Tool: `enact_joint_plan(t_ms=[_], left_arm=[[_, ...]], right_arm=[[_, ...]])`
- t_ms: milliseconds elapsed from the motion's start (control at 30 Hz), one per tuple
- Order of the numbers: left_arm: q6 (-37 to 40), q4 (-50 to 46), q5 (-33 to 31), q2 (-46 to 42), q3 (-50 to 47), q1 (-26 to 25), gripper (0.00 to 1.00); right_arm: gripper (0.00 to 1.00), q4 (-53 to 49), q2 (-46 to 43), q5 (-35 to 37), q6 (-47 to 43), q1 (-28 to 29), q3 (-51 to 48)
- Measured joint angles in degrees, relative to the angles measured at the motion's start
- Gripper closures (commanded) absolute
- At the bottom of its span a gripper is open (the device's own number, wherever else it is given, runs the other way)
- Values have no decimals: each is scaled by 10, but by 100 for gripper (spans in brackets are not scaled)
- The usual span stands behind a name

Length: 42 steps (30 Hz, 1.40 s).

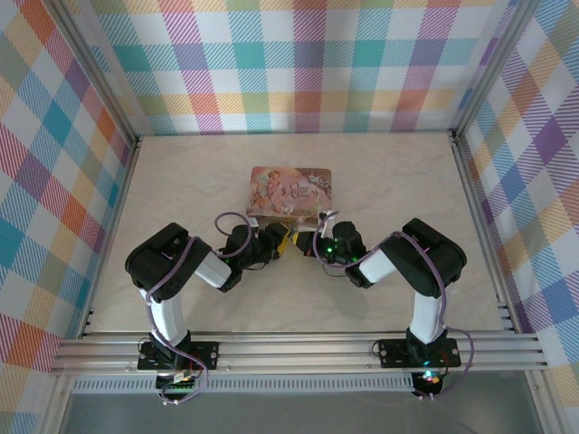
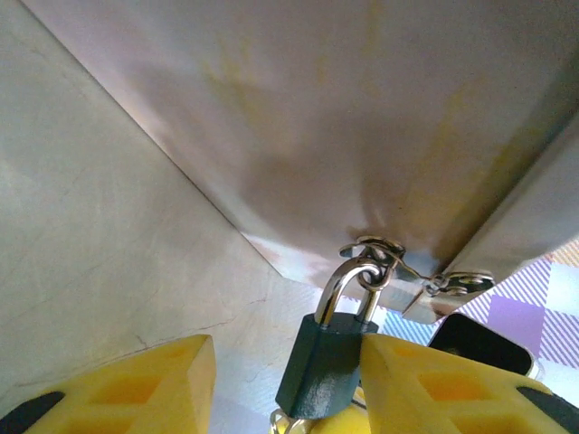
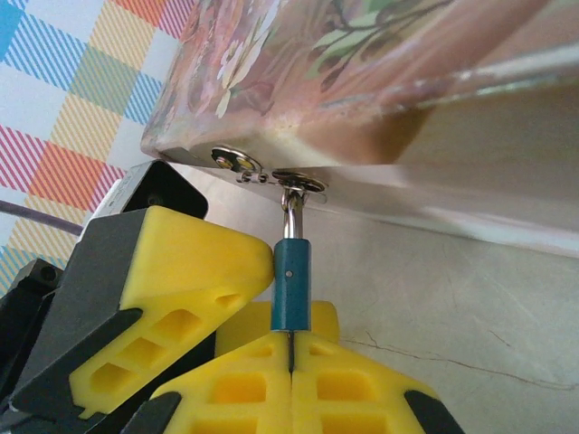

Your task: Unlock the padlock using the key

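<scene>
The blue padlock (image 3: 292,282) hangs by its silvery shackle (image 2: 348,285) from the hasp on the pink tin's front edge. My right gripper (image 3: 291,362) is shut on the key (image 3: 290,348), a thin dark sliver that runs up into the padlock's underside. My left gripper (image 2: 289,380) is open around the padlock body (image 2: 326,362). One of its yellow fingers (image 2: 443,380) touches the body and the other (image 2: 136,389) stands well apart. In the top view both grippers, left (image 1: 276,242) and right (image 1: 309,244), meet just in front of the tin.
The pink illustrated tin (image 1: 291,192) lies flat mid-table, with its hasp and latch plates (image 3: 271,176) on the near edge. The marble-patterned tabletop (image 1: 181,181) is ringed by plaid walls, and aluminium rails run along the near edge (image 1: 298,348).
</scene>
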Motion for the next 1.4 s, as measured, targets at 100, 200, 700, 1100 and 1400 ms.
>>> enact_joint_plan(t_ms=[100,200,700,1100,1400], left_arm=[[0,6,-2,3,4,0,59],[-2,9,-2,6,10,0,64],[5,13,-2,8,21,0,86],[12,-6,2,5,37,0,93],[18,-43,4,-14,40,0,94]], right_arm=[[100,0,0,0,4,0,1],[100,-2,0,1,5,0,3],[80,6,-1,13,21,-2,3],[46,-8,-56,25,2,-18,-42],[27,-264,-231,67,-187,-32,12]])
